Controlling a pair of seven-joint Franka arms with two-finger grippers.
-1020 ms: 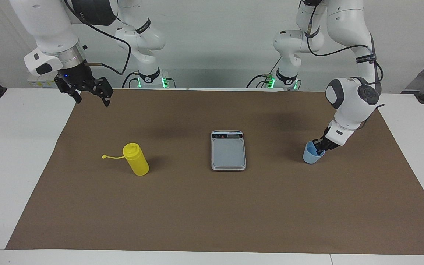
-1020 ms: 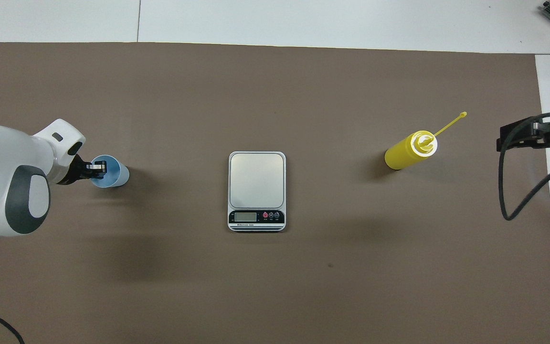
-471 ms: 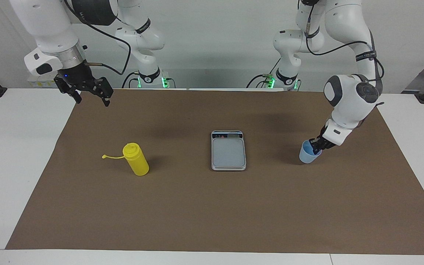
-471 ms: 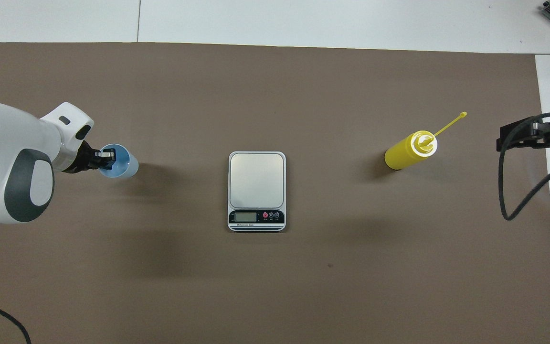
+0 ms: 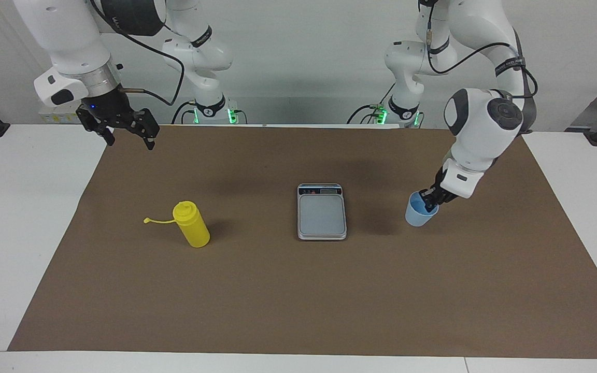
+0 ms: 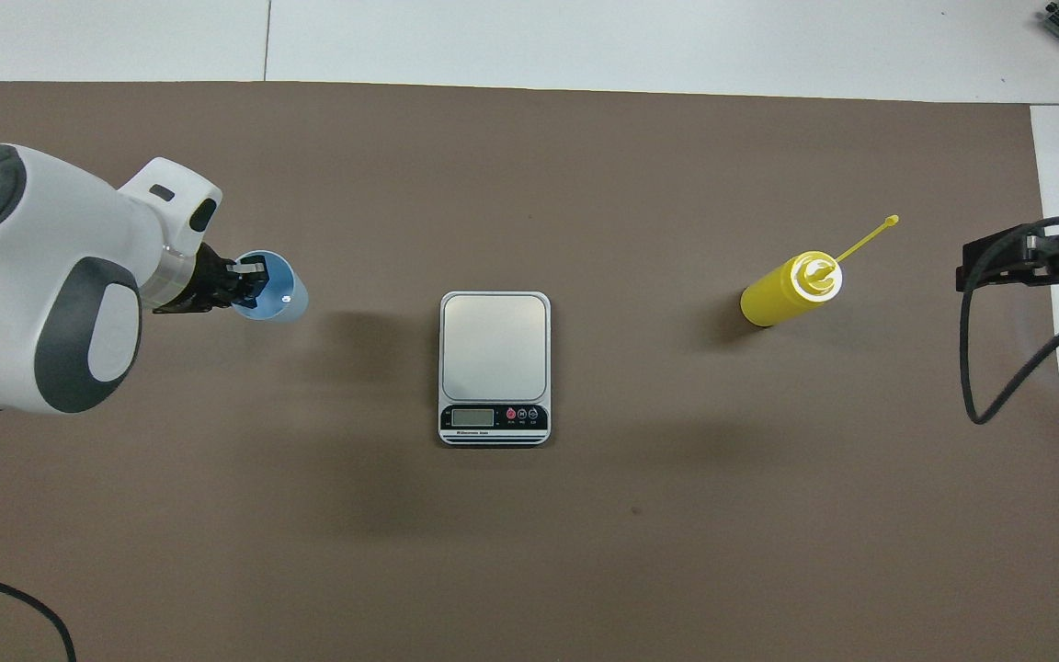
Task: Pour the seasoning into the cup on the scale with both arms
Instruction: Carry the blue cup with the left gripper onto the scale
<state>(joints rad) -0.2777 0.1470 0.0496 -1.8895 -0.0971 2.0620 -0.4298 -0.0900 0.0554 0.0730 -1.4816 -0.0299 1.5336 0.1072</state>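
Scale [image 5: 322, 212] mid-table between seasoning [image 5: 191, 224], toward right arm's end, and cup [image 5: 420, 210].

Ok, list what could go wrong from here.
1. The left gripper pinches only the rim of the small light-blue plastic cup, one finger inside; the cup may tilt or slip before it is on the flat silver-grey scale.
2. The yellow squeeze bottle stands uncapped, its strap out sideways; the waiting right gripper could topple it.

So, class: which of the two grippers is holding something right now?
The left gripper: it is shut on the rim of the blue cup, beside the scale. The right gripper hangs open and empty.
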